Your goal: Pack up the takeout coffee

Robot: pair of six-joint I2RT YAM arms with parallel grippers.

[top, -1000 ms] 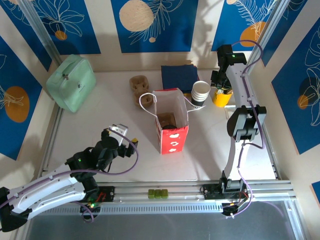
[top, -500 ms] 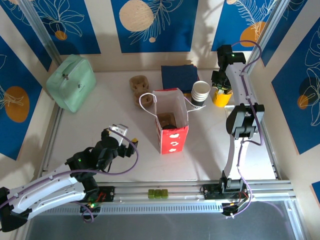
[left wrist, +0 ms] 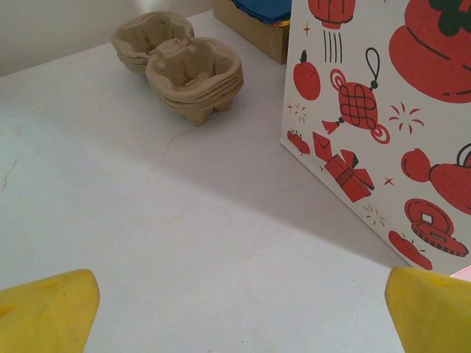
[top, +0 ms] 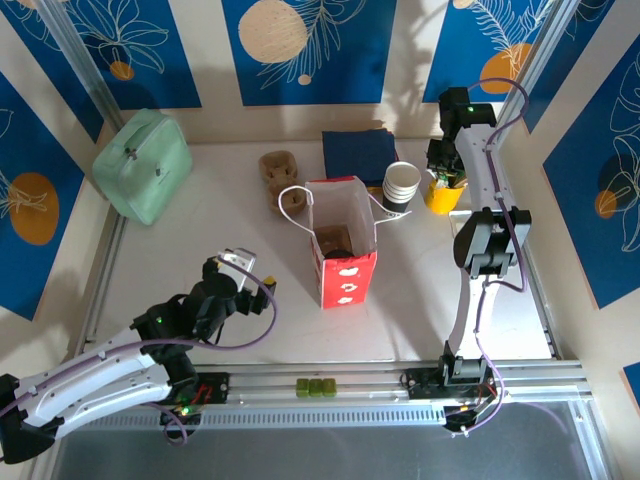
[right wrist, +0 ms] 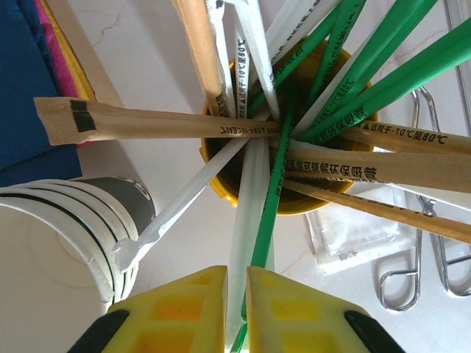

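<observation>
Overhead, white table [top: 200, 260]; blue leaf-print wall panels [top: 350, 75] behind.

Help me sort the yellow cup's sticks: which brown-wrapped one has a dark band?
The brown-wrapped stick pointing toward the blue napkins; its tip carries a dark band, the others show none.

Surface [top: 200, 255]: white, faintly veined.
Far left: mint-green zip case [top: 143, 165], set at an angle.
Far middle: stacked pulp cup carriers [top: 279, 168], near a pile of napkins [top: 358, 152] with navy on top.
Centre: red-and-white paper bag [top: 343, 250], upright, mouth open.
Right of bag: stack of white paper cups [top: 401, 186], just beside the bag.
Far right: yellow pot [top: 443, 196] of straws, near the cups; by it, a clear sachet [right wrist: 353, 239] and a wire rack [right wrist: 434, 250].
</observation>
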